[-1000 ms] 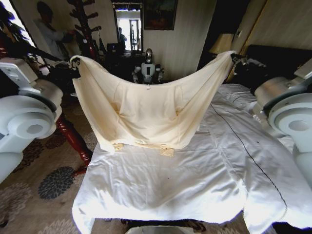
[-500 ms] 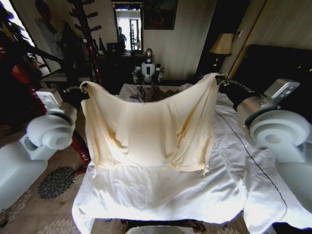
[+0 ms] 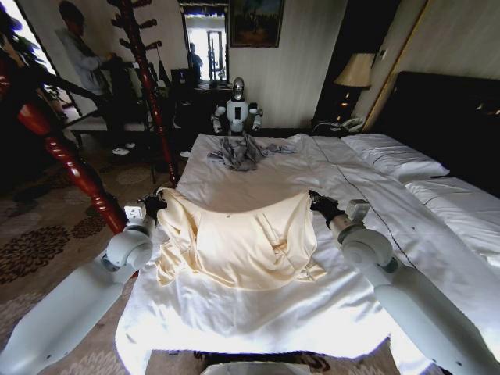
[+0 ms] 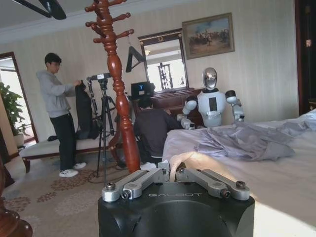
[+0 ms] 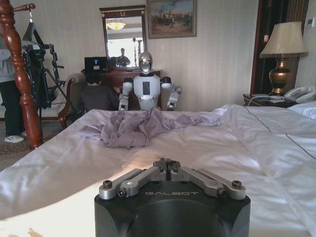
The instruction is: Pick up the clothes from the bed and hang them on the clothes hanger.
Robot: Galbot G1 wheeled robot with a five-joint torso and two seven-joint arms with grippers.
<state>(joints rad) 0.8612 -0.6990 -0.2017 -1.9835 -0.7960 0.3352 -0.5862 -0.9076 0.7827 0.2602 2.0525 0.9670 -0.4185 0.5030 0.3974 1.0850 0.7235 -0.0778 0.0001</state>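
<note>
The clothes (image 3: 234, 246), a pale cream-yellow garment, lie spread and rumpled across the near half of the bed (image 3: 258, 316). My left gripper (image 3: 154, 205) is low over the mattress and shut on the garment's left upper corner. A fold of cream fabric shows between its fingers (image 4: 174, 165). At the right upper corner, my right gripper (image 3: 319, 201) is likewise shut on the cloth, its fingertips (image 5: 167, 163) pressed together. The clothes hanger (image 4: 130, 58), black and triangular, hangs from the wooden coat stand (image 4: 118, 84) beyond the bed's left side.
A grey garment (image 3: 242, 151) lies crumpled at the far end of the bed. White pillows (image 3: 394, 160) rest against the dark headboard on the right. A red-brown wooden post rises close to my left arm. A small humanoid robot (image 3: 237, 109) stands by the dresser.
Both arms have come down and reached forward. The clothes, held spread in the air before, now lie on the bed with both grippers still at the corners.
</note>
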